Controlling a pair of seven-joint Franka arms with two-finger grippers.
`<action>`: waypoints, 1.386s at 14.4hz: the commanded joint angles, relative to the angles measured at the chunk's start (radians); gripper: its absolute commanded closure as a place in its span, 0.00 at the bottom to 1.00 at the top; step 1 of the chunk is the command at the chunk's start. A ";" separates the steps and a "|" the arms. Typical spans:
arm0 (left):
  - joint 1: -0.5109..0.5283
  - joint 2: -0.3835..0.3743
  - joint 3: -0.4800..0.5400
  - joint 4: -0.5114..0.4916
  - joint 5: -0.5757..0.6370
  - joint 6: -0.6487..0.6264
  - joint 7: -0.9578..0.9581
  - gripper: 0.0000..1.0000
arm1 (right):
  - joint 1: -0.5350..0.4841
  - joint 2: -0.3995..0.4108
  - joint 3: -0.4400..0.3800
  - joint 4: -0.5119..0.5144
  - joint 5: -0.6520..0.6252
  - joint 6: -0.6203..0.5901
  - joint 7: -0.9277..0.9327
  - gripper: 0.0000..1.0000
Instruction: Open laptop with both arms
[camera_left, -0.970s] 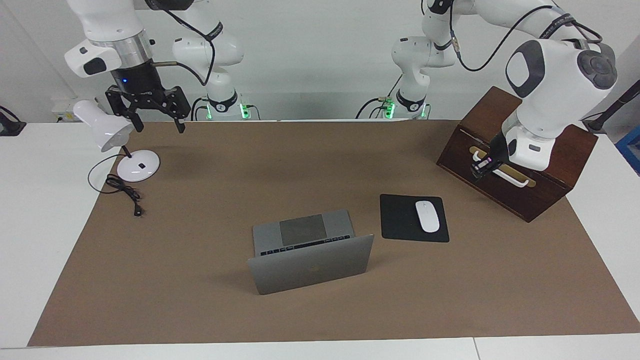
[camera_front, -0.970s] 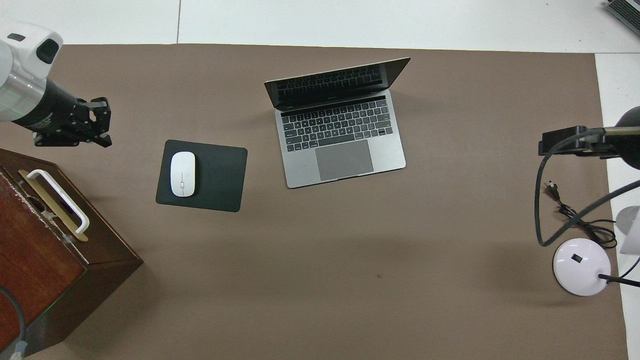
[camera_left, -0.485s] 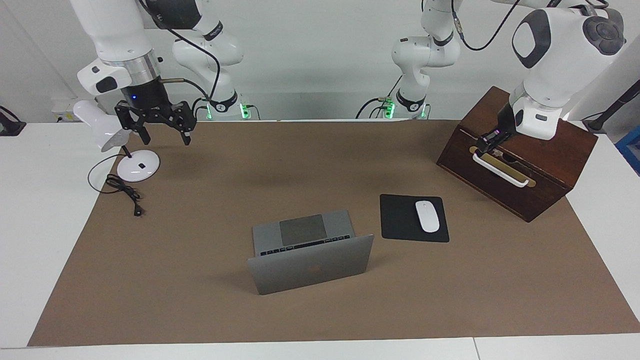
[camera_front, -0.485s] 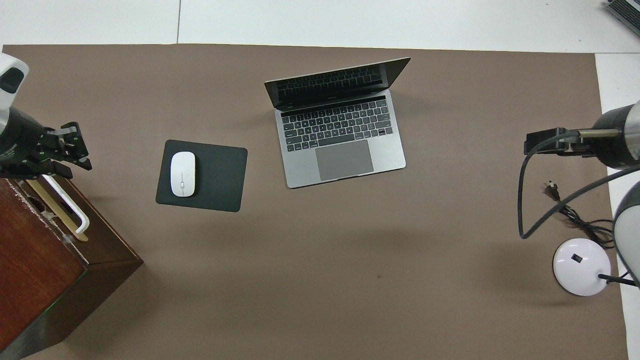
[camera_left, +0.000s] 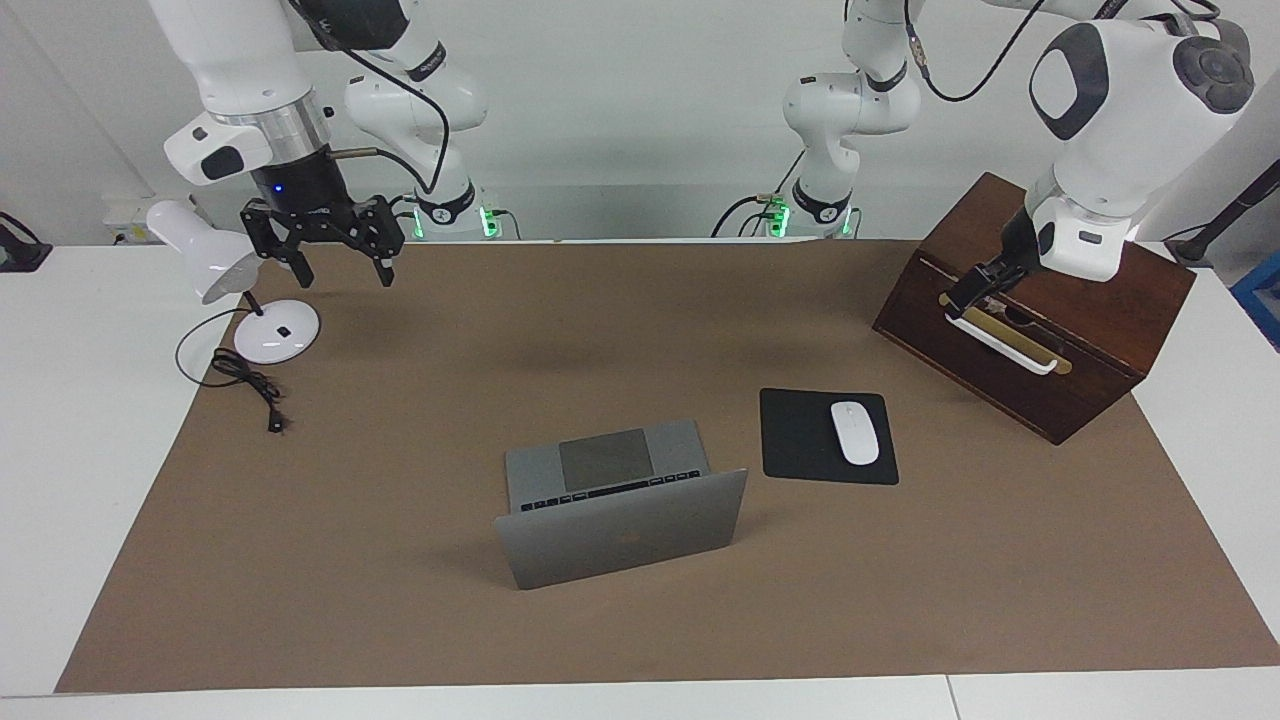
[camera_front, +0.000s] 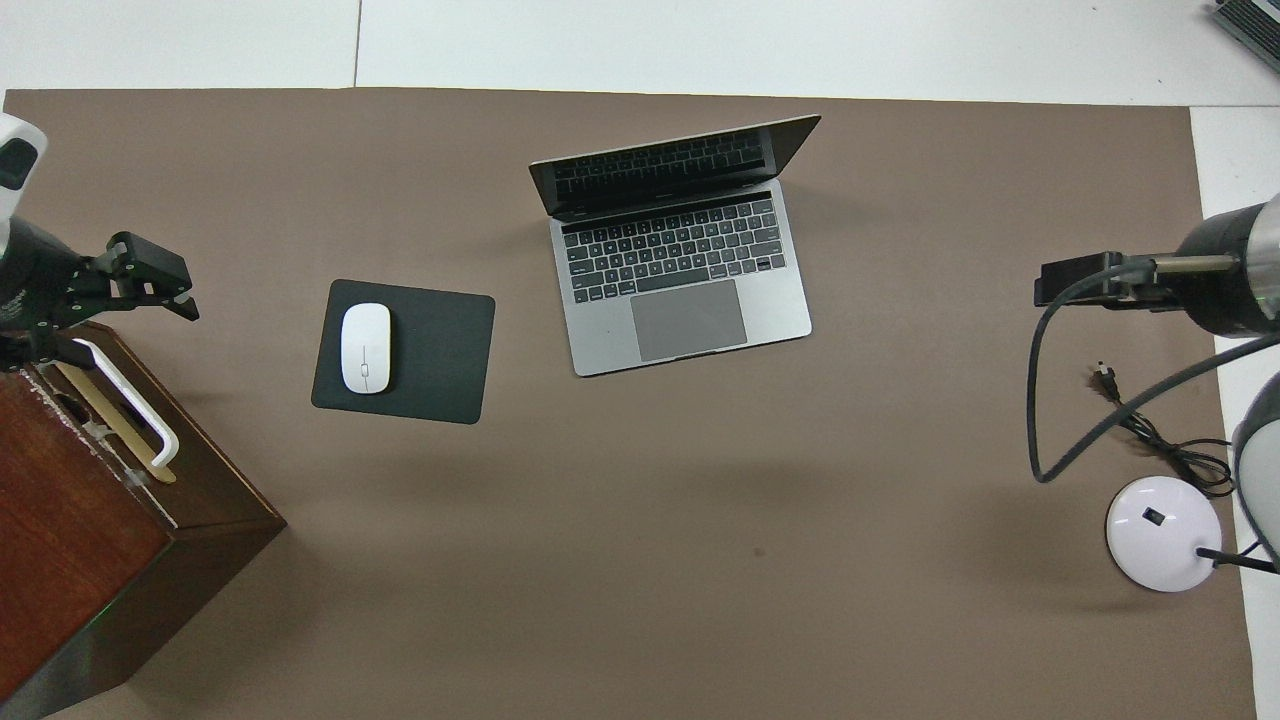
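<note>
The silver-grey laptop (camera_left: 620, 535) stands open on the brown mat, its lid steeply raised with the apple logo facing away from the robots. Its keyboard and trackpad show in the overhead view (camera_front: 690, 300). My right gripper (camera_left: 342, 272) is open and empty, up in the air over the mat's edge next to the lamp; it also shows in the overhead view (camera_front: 1060, 288). My left gripper (camera_left: 968, 298) is open and empty, just above the end of the white handle (camera_left: 1005, 347) on the wooden box; it also shows in the overhead view (camera_front: 165, 285). Both grippers are well away from the laptop.
A black mouse pad (camera_left: 795, 440) with a white mouse (camera_left: 854, 432) lies beside the laptop toward the left arm's end. A dark wooden box (camera_left: 1100, 300) stands at that end. A white desk lamp (camera_left: 277, 332) with a loose cable (camera_left: 245, 378) stands at the right arm's end.
My left gripper rose from the box's front to the end of the handle. My right gripper shifted a little toward the table's middle. The laptop has not moved.
</note>
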 joint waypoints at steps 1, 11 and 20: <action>-0.006 -0.074 -0.001 -0.058 0.016 0.031 0.093 0.00 | -0.030 0.013 0.016 0.035 0.029 -0.098 -0.020 0.00; 0.049 -0.084 -0.032 -0.046 0.016 0.078 0.359 0.00 | -0.044 0.007 -0.001 0.047 -0.001 -0.227 -0.105 0.00; 0.046 -0.080 -0.038 -0.026 0.019 0.067 0.374 0.00 | -0.038 0.002 -0.014 0.045 -0.025 -0.215 -0.108 0.00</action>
